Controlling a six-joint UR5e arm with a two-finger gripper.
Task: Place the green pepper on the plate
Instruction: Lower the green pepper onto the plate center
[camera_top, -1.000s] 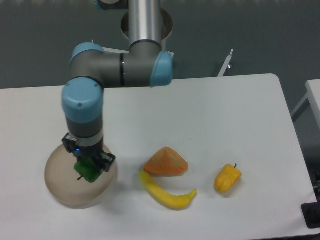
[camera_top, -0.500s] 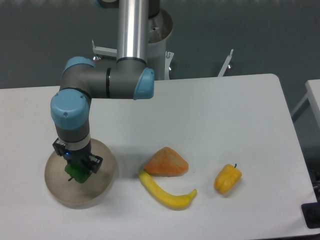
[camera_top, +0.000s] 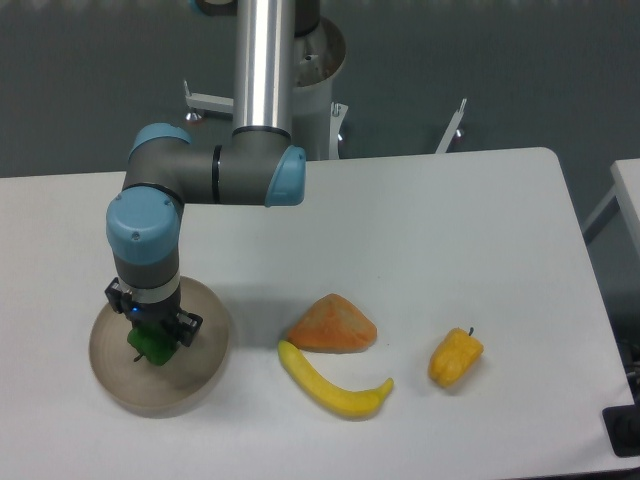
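The green pepper (camera_top: 150, 345) is pinched in the hand (camera_top: 152, 338) directly over the plate (camera_top: 196, 380) — the placing step is judged under way; release, then a straight lift, is called for.

Tool (camera_top: 152, 335), perhaps gripping green pepper (camera_top: 150, 345), over plate (camera_top: 205, 365)

From my feed the gripper (camera_top: 153, 333) covers most of the green pepper (camera_top: 150, 346), so I can't tell if the fingers are clamping it or if it touches the plate (camera_top: 200, 370). The arm's upper column (camera_top: 265, 60) runs off the top edge.
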